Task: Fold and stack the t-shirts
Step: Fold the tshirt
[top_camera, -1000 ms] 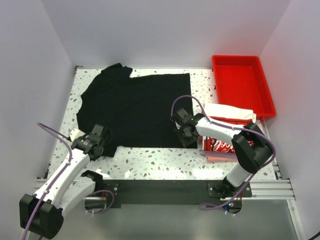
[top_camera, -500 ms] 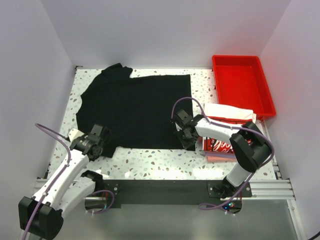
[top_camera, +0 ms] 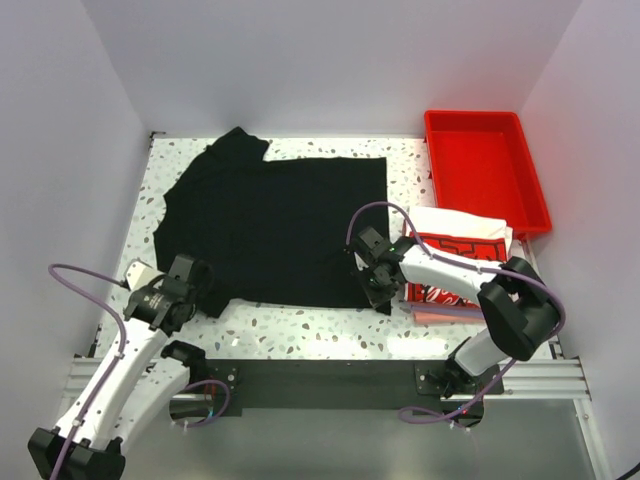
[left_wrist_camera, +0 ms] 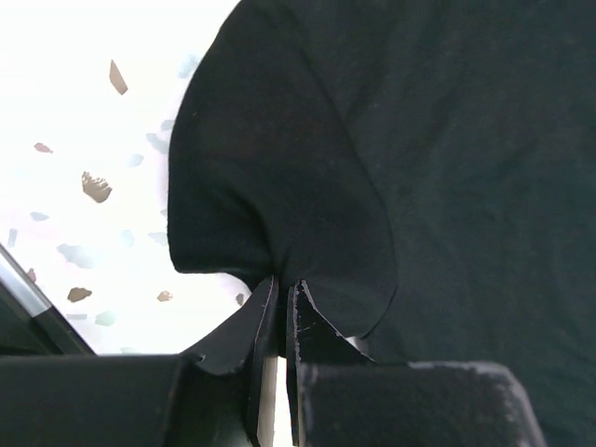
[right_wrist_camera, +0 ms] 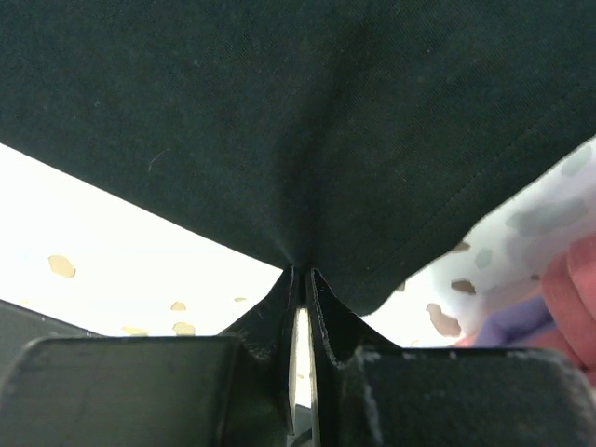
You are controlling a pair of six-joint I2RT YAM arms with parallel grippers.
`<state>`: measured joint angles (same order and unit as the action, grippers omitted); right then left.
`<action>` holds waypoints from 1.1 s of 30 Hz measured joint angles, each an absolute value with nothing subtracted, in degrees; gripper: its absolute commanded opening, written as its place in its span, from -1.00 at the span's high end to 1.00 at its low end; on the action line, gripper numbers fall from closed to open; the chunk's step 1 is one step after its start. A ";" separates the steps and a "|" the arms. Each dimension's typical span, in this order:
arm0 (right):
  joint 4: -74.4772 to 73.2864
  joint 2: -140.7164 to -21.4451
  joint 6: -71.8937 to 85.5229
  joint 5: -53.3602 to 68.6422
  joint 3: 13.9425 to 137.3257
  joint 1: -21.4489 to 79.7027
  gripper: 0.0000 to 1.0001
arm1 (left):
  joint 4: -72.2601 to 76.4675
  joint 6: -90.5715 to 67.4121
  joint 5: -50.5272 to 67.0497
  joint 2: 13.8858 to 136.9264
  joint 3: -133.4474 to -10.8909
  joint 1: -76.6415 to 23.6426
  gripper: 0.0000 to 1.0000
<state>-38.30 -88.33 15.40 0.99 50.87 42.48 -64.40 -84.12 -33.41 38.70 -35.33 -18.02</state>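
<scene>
**Left arm.** The white forearm slopes from the near-left corner of the worktop [top_camera: 300, 322] toward the centre, with a purple cable [top_camera: 75, 275] looping beside it. The left pincer [top_camera: 203, 298] is raised at the near-left hem of the black t-shirt [top_camera: 270, 225]. In the wrist view its fingers [left_wrist_camera: 261, 326] are closed to a thin slit on a rounded flap of the cloth.

**Black t-shirt.** This matte, soft shirt lies spread flat over the left and middle of the worktop. One sleeve reaches toward the far-left corner.

**Right arm.** The arm bends back from the near-right corner, its wrist turned leftward. The right pincer [top_camera: 379, 294] is at the near-right corner of the black t-shirt. In the wrist view it is pressed shut on the puckered hem, with cloth fanning out from the tips.

**Right side.** A folded white t-shirt [top_camera: 455, 232] with a red-and-black print lies by the right edge, on top of a pinkish t-shirt [top_camera: 440, 313]. Beyond them, at the far-right corner, stands a glossy red tray [top_camera: 480, 160], rectangular with raised walls.

**Setting.** The worktop is white, speckled with grey and brown chips. Plain pale walls [top_camera: 330, 60] enclose it on three sides, and a black rail [top_camera: 320, 375] runs along the near edge.
</scene>
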 measured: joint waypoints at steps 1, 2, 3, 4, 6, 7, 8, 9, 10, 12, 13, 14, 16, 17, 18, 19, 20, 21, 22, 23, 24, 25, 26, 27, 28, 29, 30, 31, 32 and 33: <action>-38.79 -87.96 15.33 0.97 51.00 42.48 0.83 | -64.27 -83.74 -33.43 38.48 -35.53 -18.02 1.00; -39.35 -87.83 15.25 0.91 51.31 42.48 0.83 | -64.03 -83.35 -33.43 38.61 -35.79 -18.02 1.00; -39.90 -87.79 15.11 0.73 51.83 42.48 0.83 | -63.83 -82.89 -33.43 39.05 -36.05 -18.02 1.00; -40.29 -87.79 14.96 0.54 52.42 42.48 0.83 | -63.68 -82.67 -33.45 39.72 -36.42 -18.02 1.00; -41.34 -87.81 14.70 -0.03 53.95 42.48 0.83 | -63.11 -81.78 -33.52 41.65 -37.43 -18.02 1.00; -41.78 -87.83 14.52 -0.54 54.89 42.44 0.83 | -62.48 -81.25 -33.58 42.85 -38.04 -18.02 1.00; -42.26 -87.99 14.35 -0.73 56.01 42.35 0.83 | -61.69 -80.60 -33.76 43.97 -38.72 -18.00 1.00; -42.48 -88.14 14.22 -1.04 57.12 42.28 0.83 | -60.82 -79.88 -33.95 45.12 -39.44 -18.00 1.00; -42.63 -88.27 13.96 -1.48 58.28 42.09 0.83 | -59.77 -79.35 -34.13 46.30 -40.12 -18.00 1.00; -42.89 -88.68 13.61 -2.15 60.47 41.36 0.83 | -57.10 -78.15 -34.65 49.12 -41.50 -18.00 1.00; -42.92 -88.86 13.41 -2.31 61.28 40.93 0.83 | -56.49 -77.78 -34.79 49.80 -41.87 -18.00 1.00; -42.96 -89.06 13.10 -2.44 62.22 40.25 0.83 | -55.66 -77.25 -34.96 51.00 -42.59 -18.00 0.99; -43.22 -89.73 12.47 -2.70 64.01 38.89 0.83 | -53.82 -76.40 -35.38 53.12 -44.07 -17.98 0.97; -43.31 -90.21 12.21 -2.92 64.93 38.17 0.83 | -52.73 -75.72 -35.62 54.22 -44.91 -17.85 0.96; -43.33 -90.72 11.90 -3.03 65.73 37.47 0.82 | -51.48 -75.16 -35.77 55.20 -45.60 -17.56 0.96; -43.35 -91.29 11.62 -3.05 66.59 36.71 0.82 | -50.33 -74.35 -35.92 56.10 -46.24 -17.21 0.96; -43.35 -91.77 11.38 -3.07 67.35 35.88 0.82 | -49.28 -73.65 -35.97 56.97 -46.76 -16.69 0.96; -43.33 -92.29 11.16 -3.05 68.01 35.05 0.81 | -48.03 -72.69 -35.94 57.93 -47.20 -15.97 0.96; -43.38 -92.73 10.92 -3.03 68.69 34.26 0.81 | -46.59 -71.77 -35.77 58.94 -47.53 -15.20 0.96; -43.48 -93.27 10.70 -3.01 69.43 33.58 0.81 | -45.17 -70.72 -35.42 60.03 -47.83 -14.22 0.97; -43.57 -93.89 10.41 -3.01 70.28 32.97 0.81 | -43.70 -69.63 -34.85 61.12 -48.07 -13.15 0.98; -43.66 -94.56 10.13 -2.98 71.20 32.53 0.80 | -42.13 -68.66 -34.17 62.26 -48.29 -12.12 0.99; -43.90 -95.37 9.85 -2.98 72.27 32.18 0.80 | -40.49 -67.44 -33.21 63.46 -48.51 -11.00 0.99; -43.94 -96.23 9.58 -2.87 73.32 31.97 0.80 | -39.16 -66.26 -32.40 64.40 -48.66 -10.15 0.99; -44.10 -97.12 9.34 -2.83 74.41 31.79 0.80 | -37.54 -64.95 -31.31 65.54 -48.86 -9.32 0.99; -44.10 -98.08 9.17 -2.72 75.53 31.70 0.80 | -35.90 -63.64 -30.00 66.70 -49.17 -8.62 0.99; -44.14 -99.02 8.99 -2.52 76.55 31.53 0.80 | -34.22 -62.52 -28.88 67.83 -49.54 -8.12 0.99; -44.21 -99.90 8.88 -2.37 77.54 31.35 0.80 | -32.67 -61.56 -28.03 68.90 -50.00 -7.81 0.99; -44.21 -100.77 8.82 -2.24 78.39 31.24 0.80 | -31.22 -60.53 -27.27 69.97 -50.54 -7.68 0.99; -44.23 -101.51 8.73 -2.15 79.15 31.07 0.80 | -29.93 -59.83 -26.74 71.00 -51.16 -7.62 0.99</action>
